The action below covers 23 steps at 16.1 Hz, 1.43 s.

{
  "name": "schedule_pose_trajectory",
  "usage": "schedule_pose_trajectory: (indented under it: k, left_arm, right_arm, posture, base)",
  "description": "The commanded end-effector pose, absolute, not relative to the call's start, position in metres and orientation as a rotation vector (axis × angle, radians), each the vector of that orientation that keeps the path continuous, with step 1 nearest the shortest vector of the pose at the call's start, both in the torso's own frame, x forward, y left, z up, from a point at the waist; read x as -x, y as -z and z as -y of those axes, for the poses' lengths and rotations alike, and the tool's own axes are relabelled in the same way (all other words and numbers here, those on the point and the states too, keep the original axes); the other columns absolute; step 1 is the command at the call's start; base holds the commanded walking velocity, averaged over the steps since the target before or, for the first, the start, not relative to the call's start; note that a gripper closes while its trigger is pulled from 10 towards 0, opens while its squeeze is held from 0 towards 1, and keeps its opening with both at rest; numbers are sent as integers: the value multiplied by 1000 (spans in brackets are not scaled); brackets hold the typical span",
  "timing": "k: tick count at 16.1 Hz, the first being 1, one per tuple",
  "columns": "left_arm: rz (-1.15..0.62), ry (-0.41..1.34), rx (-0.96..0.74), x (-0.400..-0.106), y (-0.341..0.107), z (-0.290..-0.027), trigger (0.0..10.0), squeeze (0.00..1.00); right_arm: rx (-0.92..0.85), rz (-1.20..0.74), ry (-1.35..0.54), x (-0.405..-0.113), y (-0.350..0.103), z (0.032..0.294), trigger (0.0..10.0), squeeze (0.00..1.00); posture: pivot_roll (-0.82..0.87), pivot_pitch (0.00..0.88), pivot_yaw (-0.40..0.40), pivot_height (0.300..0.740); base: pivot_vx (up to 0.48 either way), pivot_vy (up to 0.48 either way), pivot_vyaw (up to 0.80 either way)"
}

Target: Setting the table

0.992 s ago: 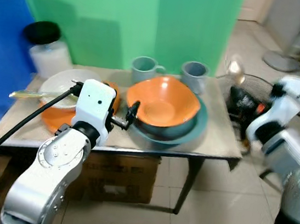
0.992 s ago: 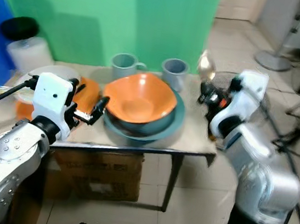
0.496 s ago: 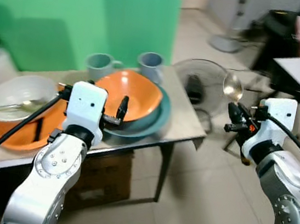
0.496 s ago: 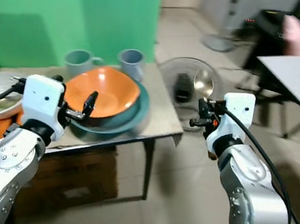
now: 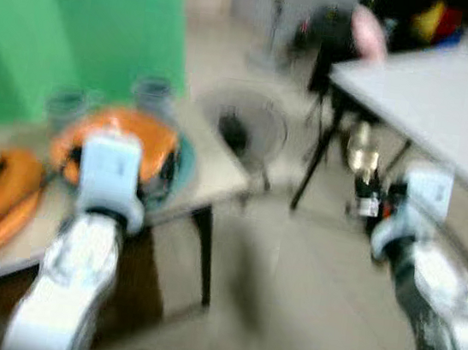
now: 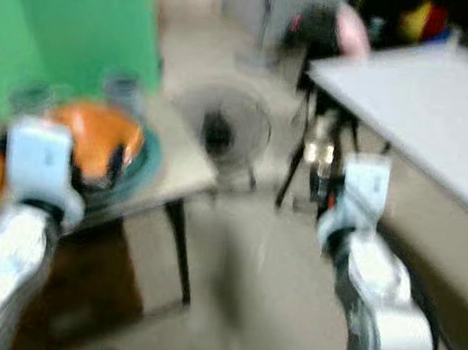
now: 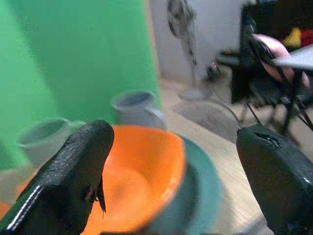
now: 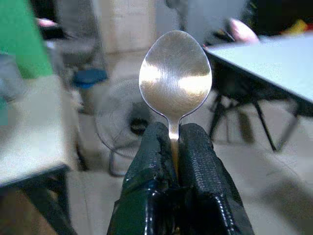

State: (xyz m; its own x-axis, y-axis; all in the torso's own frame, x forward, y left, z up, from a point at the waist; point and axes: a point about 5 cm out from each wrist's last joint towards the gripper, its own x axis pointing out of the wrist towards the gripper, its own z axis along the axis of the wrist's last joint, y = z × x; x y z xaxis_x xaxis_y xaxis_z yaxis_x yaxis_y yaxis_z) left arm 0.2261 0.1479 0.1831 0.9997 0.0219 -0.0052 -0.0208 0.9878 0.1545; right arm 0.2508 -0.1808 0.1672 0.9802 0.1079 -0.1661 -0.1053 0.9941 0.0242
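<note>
right claw (image 8: 173, 147) clamped on spoon (image 8: 175, 81), bowl up, at 3 o'clock off the surface (image 5: 209, 167); left claw (image 7: 171, 176) apart above orange bowl (image 7: 139, 169) at 9 o'clock.

1. No text, label, brand, number or sign can be read in any of the four views.
2. Both head views are heavily blurred, so any marking there is too smeared to make out.
3. In the wrist views, the spoon (image 8: 175, 82), the orange bowl (image 7: 142, 171) and the two grey mugs (image 7: 133, 106) have plain faces with no lettering.
</note>
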Motion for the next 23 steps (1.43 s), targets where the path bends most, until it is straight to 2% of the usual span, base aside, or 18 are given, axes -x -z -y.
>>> schedule_pose_trajectory:
  k: [1, 5, 15, 23]
  left_arm:
    - [17, -60, -142, -228, -189, -156, 10000, 0]
    - [33, -73, -121, -229, -192, -160, 10000, 0]
    - [49, -103, -106, -232, -196, -167, 10000, 0]
    - [40, -90, -102, -240, -194, -172, 10000, 0]
  right_arm:
    - [-5, -154, -83, -253, -169, 180, 10000, 0]
    - [-1, -151, -80, -257, -169, 174, 10000, 0]
    - [-24, -133, -72, -275, -173, 168, 10000, 0]
    - [-37, -150, -153, -273, -166, 159, 10000, 0]
  posture:
    - [-96, 38, 32, 740]
    - [-98, 38, 23, 740]
    - [-92, 33, 12, 740]
    - [-106, 22, 31, 740]
  base:
    - [0, 0, -800]
    - [0, 0, -800]
    - [301, 0, -800]
    - [378, 0, 0]
